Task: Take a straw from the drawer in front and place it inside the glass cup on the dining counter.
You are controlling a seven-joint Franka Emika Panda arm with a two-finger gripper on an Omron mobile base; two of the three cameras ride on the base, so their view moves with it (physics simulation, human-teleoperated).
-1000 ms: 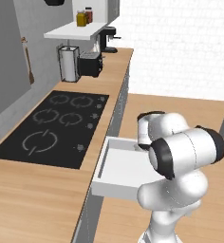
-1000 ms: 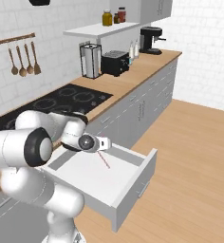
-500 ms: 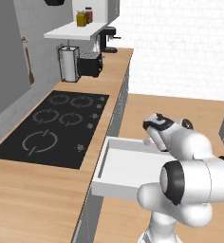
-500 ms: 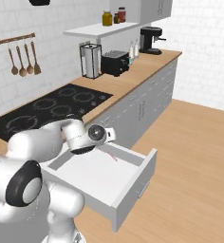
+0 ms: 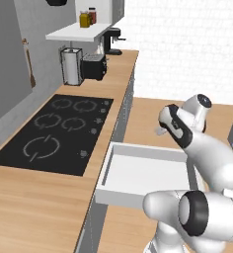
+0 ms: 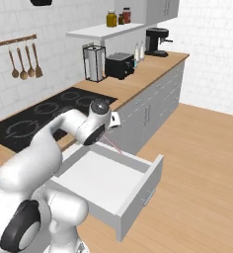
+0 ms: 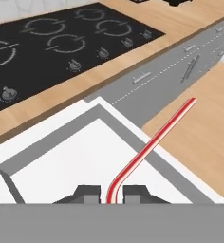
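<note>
My gripper [image 7: 110, 193] is shut on the bent end of the thin red-pink straw [image 7: 149, 142], which reaches out from the fingers over the drawer's corner and the floor. From the right base view, the straw [image 6: 113, 145] hangs slanting below the gripper [image 6: 112, 120], above the back of the open white drawer [image 6: 138, 190]. The drawer [image 5: 138, 173] is pulled out from under the cooktop counter, its pale inside bare. In the left base view the gripper [image 5: 163, 129] hovers over the drawer's far right corner. The glass cup and the dining counter are out of view.
A black cooktop [image 5: 54, 133] lies in the wood counter [image 5: 34, 207] left of the drawer. At the far end stand a toaster [image 6: 119, 64], a paper-towel holder [image 6: 94, 63] and a coffee machine [image 6: 155, 42]. Grey cabinet drawers with bar handles [image 7: 142, 77] line the wood floor [image 6: 202, 173].
The hand has risen out of the drawer and swung a little away from the counter, carrying the straw with it. The drawer has stayed open.
</note>
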